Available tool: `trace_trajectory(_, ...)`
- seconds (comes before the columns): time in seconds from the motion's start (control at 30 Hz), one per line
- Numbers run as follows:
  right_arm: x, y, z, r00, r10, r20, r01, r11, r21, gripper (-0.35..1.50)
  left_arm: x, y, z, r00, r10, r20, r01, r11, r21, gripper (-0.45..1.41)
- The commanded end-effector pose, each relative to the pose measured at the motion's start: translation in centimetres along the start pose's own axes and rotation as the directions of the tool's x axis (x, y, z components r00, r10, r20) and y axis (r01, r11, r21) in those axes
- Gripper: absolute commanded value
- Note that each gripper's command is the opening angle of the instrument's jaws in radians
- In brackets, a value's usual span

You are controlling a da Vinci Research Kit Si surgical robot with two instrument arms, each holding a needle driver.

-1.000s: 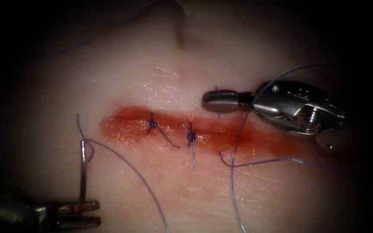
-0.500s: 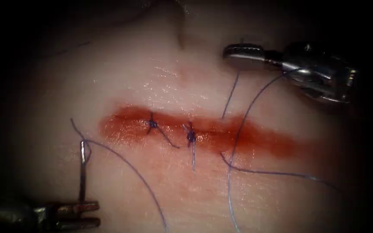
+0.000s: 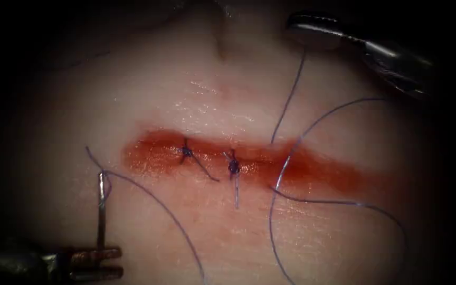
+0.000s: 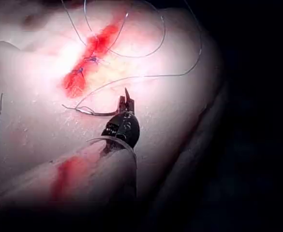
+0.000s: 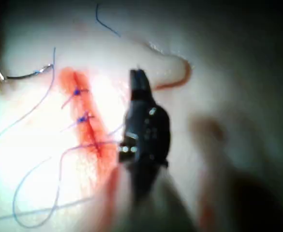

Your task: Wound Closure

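Needle (image 3: pixel 101 211) sits pinched near its pointed end in my left tool (image 3: pixel 93 263), clear of the tissue (image 3: pixel 196 95), near and left of the cut (image 3: pixel 249 163). My right tool (image 3: pixel 312 26), far right, has its jaws pressed together on the thread (image 3: pixel 290 100), which climbs from the cut beside two knotted stitches (image 3: pixel 233 167).

No legible text or markings anywhere.
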Motion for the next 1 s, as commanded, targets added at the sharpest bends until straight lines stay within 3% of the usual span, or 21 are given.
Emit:
trace_trajectory(0.03, -0.06, -0.04, 0.05, 1.0, 0.004, 0.001, -0.004, 1.0, 0.004, -0.35, -0.04, 0.08, 0.07, 1.0, -0.004, 0.002, 0.004, 1.0, -0.005, -0.45)
trace_trajectory(0.23, -0.14, -0.07, 0.13, 1.0, -0.004, 0.01, 0.003, 0.998, 0.057, -0.32, -0.03, 0.04, -0.02, 1.0, -0.004, 0.011, 0.004, 1.0, 0.005, -0.45)
trace_trajectory(0.3, -0.14, -0.06, 0.14, 1.0, -0.005, 0.009, 0.004, 0.999, 0.05, 0.39, -0.02, 0.01, -0.09, 1.0, -0.006, 0.015, 0.006, 1.0, 0.012, -0.45)
trace_trajectory(0.33, -0.14, -0.06, 0.13, 1.0, -0.011, 0.01, 0.01, 0.999, 0.038, 0.66, -0.02, 0.0, -0.13, 1.0, -0.007, 0.018, 0.007, 1.0, 0.017, -0.45)
trace_trajectory(0.4, -0.12, -0.04, 0.13, 1.0, -0.027, 0.01, 0.027, 1.0, 0.017, 1.01, -0.03, -0.05, -0.23, 1.0, -0.008, 0.024, 0.008, 1.0, 0.028, -0.45)
trace_trajectory(0.7, -0.14, -0.03, 0.06, 1.0, -0.028, 0.011, 0.028, 0.999, 0.017, 1.25, -0.17, -0.29, -0.53, 0.998, -0.031, 0.053, 0.024, 0.991, 0.135, -0.45)
trace_trajectory(0.97, -0.14, 0.04, -0.17, 0.999, -0.034, 0.016, 0.035, 0.999, -0.011, 1.25, -0.27, -0.48, -0.7, 0.995, -0.075, 0.068, 0.061, 0.98, 0.19, -0.45)
trace_trajectory(1.0, -0.14, 0.05, -0.19, 0.999, -0.034, 0.016, 0.034, 0.999, -0.014, 1.26, -0.26, -0.51, -0.74, 0.994, -0.091, 0.062, 0.078, 0.978, 0.195, -0.13)
